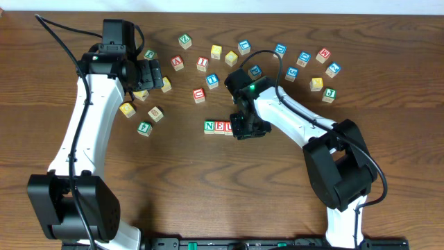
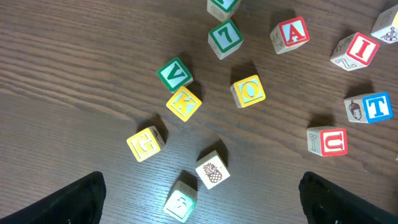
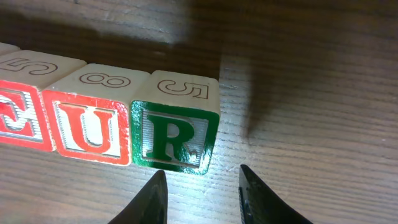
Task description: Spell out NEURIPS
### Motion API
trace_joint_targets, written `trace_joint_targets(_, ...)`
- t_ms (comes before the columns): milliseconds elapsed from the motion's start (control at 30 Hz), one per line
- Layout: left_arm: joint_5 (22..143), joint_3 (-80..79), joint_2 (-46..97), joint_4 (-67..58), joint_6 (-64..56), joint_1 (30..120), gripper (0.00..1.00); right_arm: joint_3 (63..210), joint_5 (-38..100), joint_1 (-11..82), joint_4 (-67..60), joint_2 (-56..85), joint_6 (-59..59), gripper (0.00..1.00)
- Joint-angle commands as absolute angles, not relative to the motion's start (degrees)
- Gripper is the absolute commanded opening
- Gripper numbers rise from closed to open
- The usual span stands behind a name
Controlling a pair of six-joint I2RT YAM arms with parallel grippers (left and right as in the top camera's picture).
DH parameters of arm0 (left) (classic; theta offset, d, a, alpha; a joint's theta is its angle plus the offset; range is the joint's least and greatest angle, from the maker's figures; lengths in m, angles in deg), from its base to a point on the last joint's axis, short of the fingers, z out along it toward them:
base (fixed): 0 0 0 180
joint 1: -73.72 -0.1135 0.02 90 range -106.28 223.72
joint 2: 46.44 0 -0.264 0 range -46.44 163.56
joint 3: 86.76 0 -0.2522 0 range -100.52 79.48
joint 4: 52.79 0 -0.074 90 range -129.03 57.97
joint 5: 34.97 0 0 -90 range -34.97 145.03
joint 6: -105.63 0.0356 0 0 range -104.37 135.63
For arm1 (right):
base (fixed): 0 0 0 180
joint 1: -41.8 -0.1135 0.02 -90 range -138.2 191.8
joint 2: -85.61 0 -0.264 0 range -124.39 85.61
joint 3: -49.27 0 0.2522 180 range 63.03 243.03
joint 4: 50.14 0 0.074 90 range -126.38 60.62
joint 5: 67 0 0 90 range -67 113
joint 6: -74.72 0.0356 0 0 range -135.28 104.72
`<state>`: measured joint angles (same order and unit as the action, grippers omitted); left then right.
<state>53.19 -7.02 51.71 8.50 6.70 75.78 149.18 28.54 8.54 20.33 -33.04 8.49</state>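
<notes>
The right hand (image 3: 200,186) hovers open and empty just off the R block (image 3: 174,134), which touches the U block (image 3: 87,130) on the bench (image 1: 208,187). The I block (image 1: 202,63) lies beyond the row, nearer the open left hand (image 1: 152,72).

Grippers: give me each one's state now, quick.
Left gripper: open, holding nothing.
Right gripper: open, empty, R block just beyond its fingertips.

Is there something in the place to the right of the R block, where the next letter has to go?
Nothing visible: right of the R block the table is bare wood. Only the right gripper, jaws open, hangs just before that block.
</notes>
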Motion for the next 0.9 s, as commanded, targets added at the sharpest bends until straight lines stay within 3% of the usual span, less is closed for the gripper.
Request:
trace_joint_targets(0,53.03,-7.85,51.62,8.48,7.02,75.61,0.98,151.74,28.15,8.15,21.07,-29.48,7.58,0.34)
trace_joint_targets(400,53.03,-7.85,51.62,8.48,7.02,75.61,0.98,152.33,27.47,15.45,19.39,-19.86,6.22,0.39)
trace_joint_targets(867,53.03,-7.85,51.62,8.48,7.02,75.61,0.98,152.33,27.69,24.72,17.6,-18.9,5.63,0.4)
